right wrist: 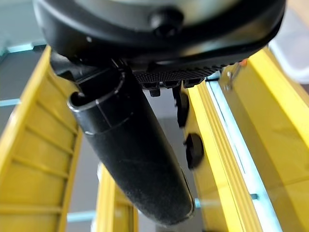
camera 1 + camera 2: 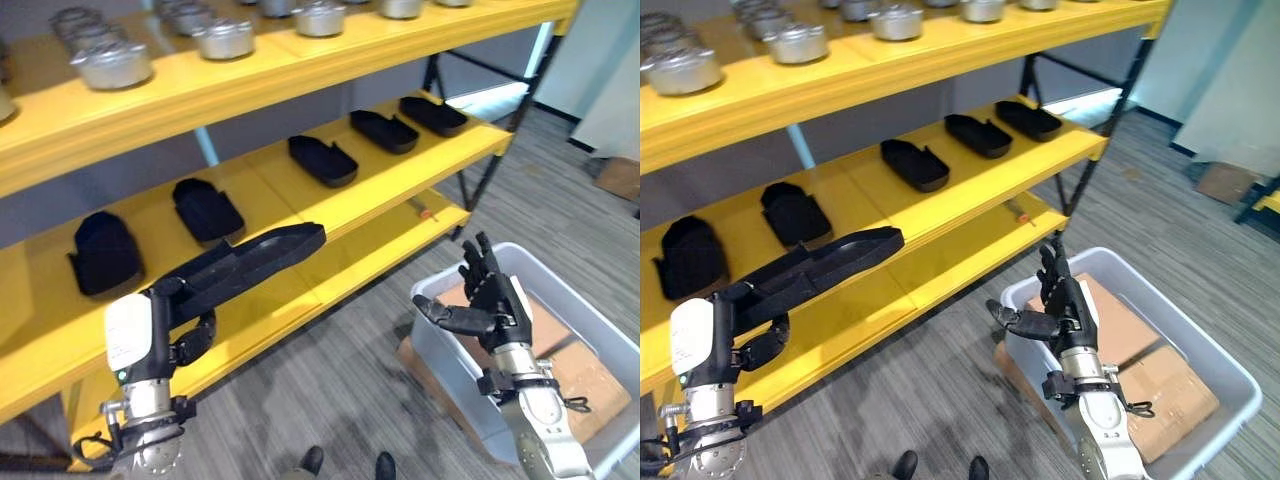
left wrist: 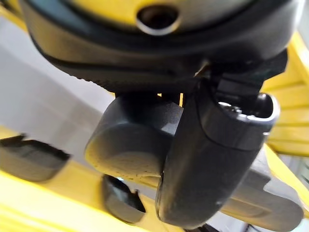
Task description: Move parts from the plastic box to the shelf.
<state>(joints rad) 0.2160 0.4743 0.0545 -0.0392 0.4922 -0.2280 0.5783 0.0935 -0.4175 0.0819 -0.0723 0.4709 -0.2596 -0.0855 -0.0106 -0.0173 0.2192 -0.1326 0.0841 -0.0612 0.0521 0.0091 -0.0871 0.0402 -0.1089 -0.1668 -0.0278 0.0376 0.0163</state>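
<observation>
My left hand (image 2: 188, 318), with a white cover on its back, is shut on a long black part (image 2: 255, 255). It holds the part slanted over the front of the yellow middle shelf (image 2: 385, 185). The same part (image 2: 830, 262) reaches toward the shelf's middle. Several black parts lie in a row on that shelf, among them one (image 2: 322, 160) at the centre and one (image 2: 103, 252) at the left. My right hand (image 2: 490, 300) is open, fingers straight, above the near corner of the grey plastic box (image 2: 450, 372). In the right wrist view its thumb (image 1: 130, 150) stands free.
The box (image 2: 1215, 352) stands on the floor at the right with brown cardboard (image 2: 590, 385) inside. The top shelf carries several metal cans (image 2: 225, 38). A lower yellow shelf (image 2: 390, 240) juts out toward the box. Grey floor lies between shelf and box.
</observation>
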